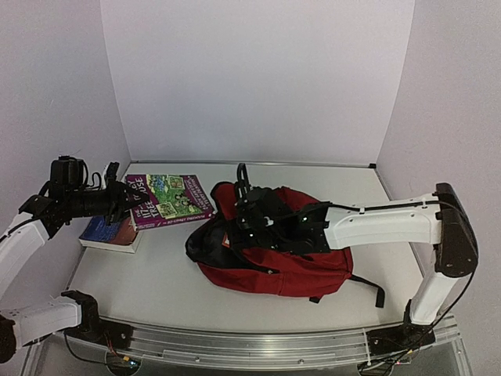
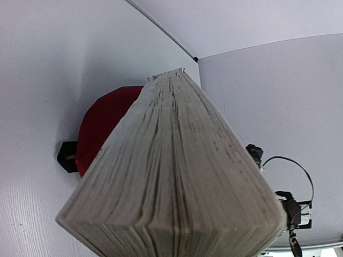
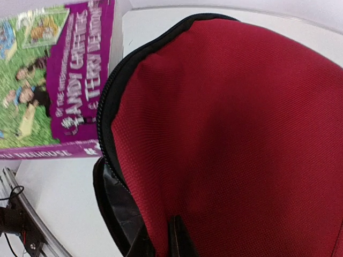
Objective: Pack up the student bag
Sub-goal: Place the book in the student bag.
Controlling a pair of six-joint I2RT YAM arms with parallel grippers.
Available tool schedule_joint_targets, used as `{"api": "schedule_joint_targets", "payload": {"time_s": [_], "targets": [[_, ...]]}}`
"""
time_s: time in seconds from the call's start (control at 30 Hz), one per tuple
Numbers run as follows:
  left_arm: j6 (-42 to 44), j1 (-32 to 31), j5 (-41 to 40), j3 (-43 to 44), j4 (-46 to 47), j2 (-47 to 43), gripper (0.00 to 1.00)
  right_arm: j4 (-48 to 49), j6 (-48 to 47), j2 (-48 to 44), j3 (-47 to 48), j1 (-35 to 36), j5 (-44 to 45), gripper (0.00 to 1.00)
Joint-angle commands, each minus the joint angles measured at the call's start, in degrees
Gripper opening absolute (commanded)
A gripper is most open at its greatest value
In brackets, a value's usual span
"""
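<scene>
The student bag [image 1: 293, 254], dark red with black straps, lies in the middle of the table with its mouth facing left. My right gripper [image 1: 249, 210] is shut on the red top flap [image 3: 225, 123] at the zipper edge and holds it up. One dark finger [image 3: 180, 238] shows against the fabric, and the dark lining [image 3: 120, 209] shows under the flap. My left gripper [image 1: 117, 201] is shut on a purple-covered book [image 1: 168, 199] and holds it above the table, left of the bag's mouth. In the left wrist view the book's page edge [image 2: 177, 176] hides the fingers, with the bag [image 2: 102, 128] behind it.
A second book [image 1: 109, 233] with a blue and orange cover lies flat on the table under the left gripper. White walls close in the back and both sides. A black strap [image 1: 368, 286] trails from the bag toward the right arm's base.
</scene>
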Motion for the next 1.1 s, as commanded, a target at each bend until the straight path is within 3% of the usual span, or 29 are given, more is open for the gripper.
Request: {"api": "schedule_joint_targets", "payload": {"time_s": [0.0,0.2,0.4,0.5,0.7,0.9,1.07], "targets": [[-1.31,-0.06,-2.04,-0.36,1.79,-1.70,0.00,3.40,1.08,7.81,1.23,-0.34,-6.56,0.07],[-2.45,-0.13,-3.04,-2.43,1.08,-2.43,0.00,4.69,1.02,13.54,3.06,-0.34,-7.96,0.10],[-1.95,-0.07,-3.84,-2.08,0.28,-2.36,0.00,4.74,0.85,14.08,3.92,-0.34,-7.89,0.23],[-1.79,-0.11,-3.94,-2.04,0.31,-2.29,0.00,4.93,0.86,13.52,3.65,-0.34,-7.32,0.24],[-1.65,-0.09,-4.31,-1.99,-0.11,-2.02,0.00,5.21,1.30,13.17,3.45,-0.34,-6.54,0.00],[-0.71,-0.07,-8.36,-0.16,-4.01,-4.44,0.00,5.18,2.25,4.44,0.33,-0.34,-4.92,0.02],[-1.33,-0.08,-8.54,-0.41,-2.86,-6.33,0.00,5.21,4.19,-6.23,-6.49,-0.34,2.02,0.03]]}}
